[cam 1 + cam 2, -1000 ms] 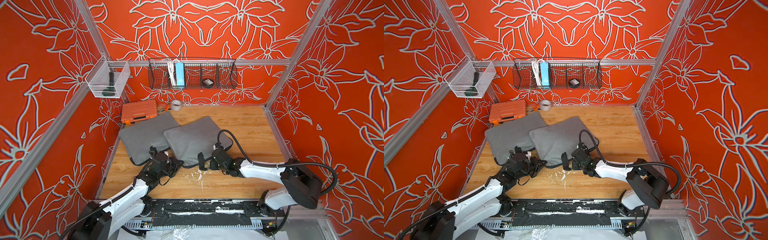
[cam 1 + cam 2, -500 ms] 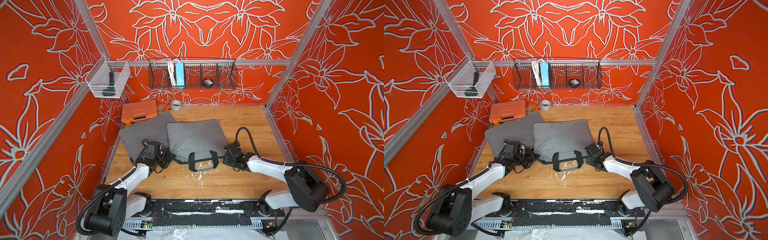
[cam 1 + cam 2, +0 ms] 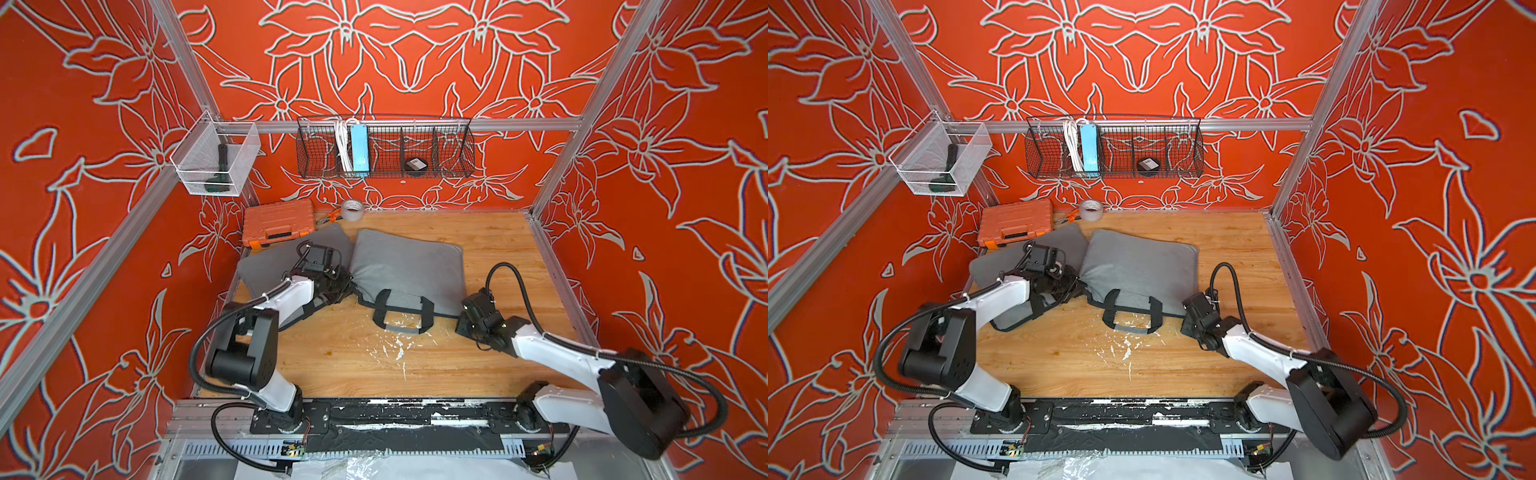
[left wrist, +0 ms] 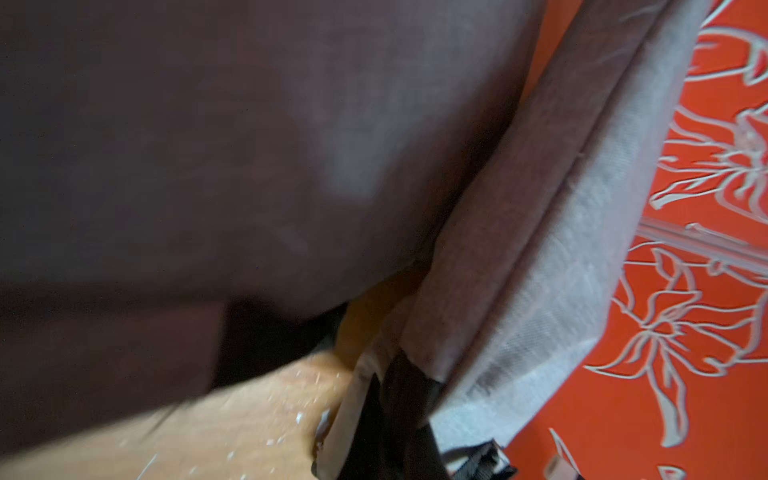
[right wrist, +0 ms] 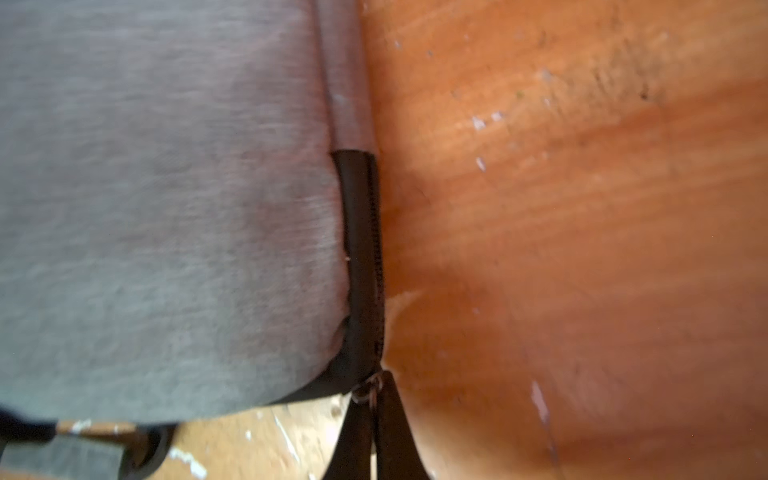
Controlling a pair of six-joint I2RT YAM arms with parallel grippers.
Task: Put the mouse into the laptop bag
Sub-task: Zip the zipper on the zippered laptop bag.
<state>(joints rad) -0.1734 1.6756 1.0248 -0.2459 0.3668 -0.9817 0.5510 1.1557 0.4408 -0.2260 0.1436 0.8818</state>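
Top views:
- The bag [image 3: 407,266] [image 3: 1138,262], grey, is seen flat on the table [image 3: 374,361], its handle [image 3: 401,316] toward the robot.
- A second bag [image 3: 266,266], also grey, is seen beside it, partly under the left arm.
- The left gripper [image 3: 347,289] [image 3: 1077,286] is placed at the bag's near left corner. The jaws are hidden by the wrist, and contact with the fabric cannot be judged.
- The right gripper [image 3: 460,323] [image 3: 1183,324] is placed at the bag's near right corner, low over the table.
- The mouse is not made out in either top view.

Left wrist view:
- The frame is filled by blurred, shadowed grey cloth, with the bag [image 4: 540,291] lit at its edge.
- The dark fingertips are shown at the bottom centre. The jaws are closed on the bag's cloth corner.

Right wrist view:
- The bag's grey face is seen at the left, its edge against the table [image 5: 582,208], with the black zip [image 5: 361,249] running along that edge.
- The right gripper [image 5: 374,395] is closed: the dark fingers [image 5: 392,436] are pressed together and pinched on the metal pull [image 5: 368,388] at the zip's end.
- The mouse is not seen here either.
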